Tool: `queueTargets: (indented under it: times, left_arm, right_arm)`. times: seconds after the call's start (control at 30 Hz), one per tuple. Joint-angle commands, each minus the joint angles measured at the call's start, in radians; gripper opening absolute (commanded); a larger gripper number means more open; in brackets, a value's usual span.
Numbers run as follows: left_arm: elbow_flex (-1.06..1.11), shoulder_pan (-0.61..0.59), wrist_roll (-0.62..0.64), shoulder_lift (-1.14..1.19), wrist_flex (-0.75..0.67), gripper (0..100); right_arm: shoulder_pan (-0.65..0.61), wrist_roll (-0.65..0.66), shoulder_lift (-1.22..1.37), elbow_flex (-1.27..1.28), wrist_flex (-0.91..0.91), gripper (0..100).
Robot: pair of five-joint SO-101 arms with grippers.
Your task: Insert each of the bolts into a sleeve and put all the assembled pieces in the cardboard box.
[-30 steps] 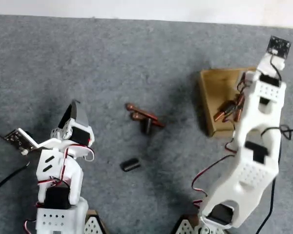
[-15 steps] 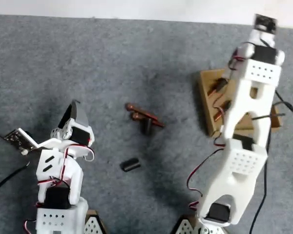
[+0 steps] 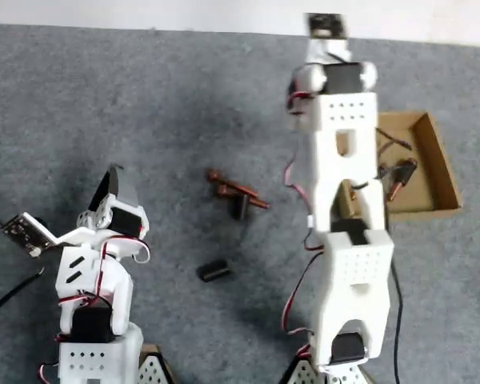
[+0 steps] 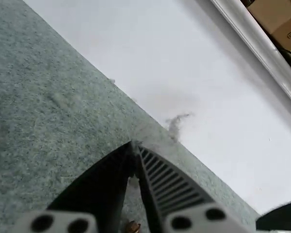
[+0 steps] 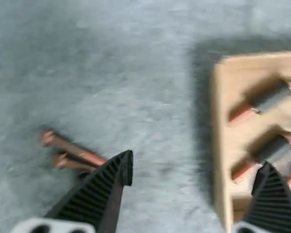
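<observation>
Two bolts (image 3: 228, 186), two sleeves (image 3: 214, 270) loose; left jaws closed, right jaws gaping empty.

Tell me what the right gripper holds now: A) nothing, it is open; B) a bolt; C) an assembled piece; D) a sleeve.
A: in the right wrist view the right gripper stands open over bare carpet, with the bolts and the cardboard box off to either side.
</observation>
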Motion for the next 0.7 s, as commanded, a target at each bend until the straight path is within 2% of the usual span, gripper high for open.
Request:
queueTargets:
  times: [0.0, 0.27, 0.37, 0.5, 0.6, 0.67]
  left_arm:
    - [0.019, -0.010, -0.009, -0.008, 0.002, 1]
    - [0.019, -0.010, -0.009, -0.007, 0.002, 1]
    - [0.019, -0.016, -0.009, -0.007, 0.002, 1]
    - [0.019, -0.016, -0.011, -0.007, 0.002, 1]
    - [0.019, -0.016, -0.057, -0.007, 0.003, 1]
    - [0.019, -0.016, -0.071, -0.007, 0.003, 1]
  right_arm:
    - [-0.047, -0.009, -0.180, 0.031, 0.019, 34.3]
    - [-0.044, -0.003, -0.607, 0.423, 0.015, 34.3]
    - [-0.044, 0.055, -0.785, 0.630, -0.028, 34.3]
    - [-0.044, 0.077, -1.032, 0.970, -0.154, 34.3]
    - [-0.044, 0.087, -1.202, 1.241, -0.315, 34.3]
    - [-0.045, 0.141, -1.305, 1.406, -0.423, 34.3]
